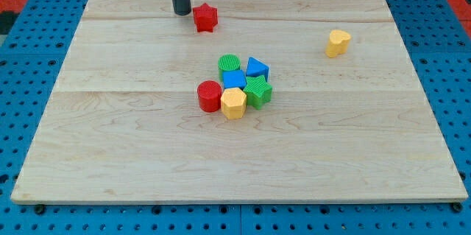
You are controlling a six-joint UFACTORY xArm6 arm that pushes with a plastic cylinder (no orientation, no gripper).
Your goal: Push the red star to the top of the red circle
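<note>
My tip (182, 12), a bare rod that grasps nothing, stands just left of the red star (205, 18) near the board's top edge; the red circle (210, 96) lies well below the star. One each also: green circle (229, 63), blue triangle (257, 67), blue block (234, 79), green star (257, 91), yellow hexagon (233, 104), yellow heart (338, 43)

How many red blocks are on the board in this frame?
2. The red star lies near the view's top, just right of my tip; the red circle sits at the central cluster's left edge. None seems hidden.
</note>
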